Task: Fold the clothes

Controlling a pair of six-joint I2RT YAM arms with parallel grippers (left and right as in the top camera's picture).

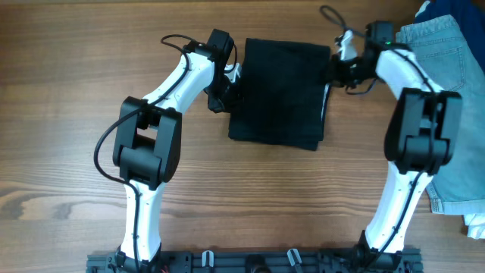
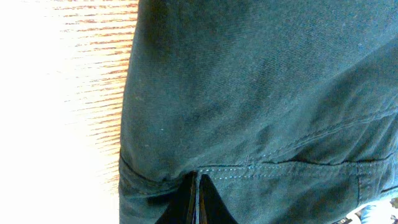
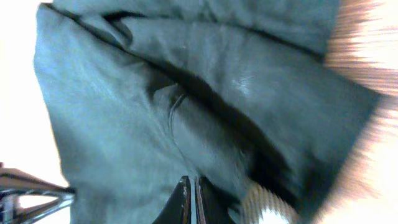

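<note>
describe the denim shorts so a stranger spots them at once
On the wooden table, look at the right edge beyond the right robot arm. The light-blue denim shorts lie there, pale and seamed, unlike the black fabric shorts at the centre.

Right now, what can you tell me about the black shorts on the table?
The black shorts lie folded into a rough rectangle on the wooden table, flat in layers. The cloth looks soft and woven, with a stitched hem and a thin white strip on one side. The left gripper pinches one side edge and the right gripper the other.
</note>
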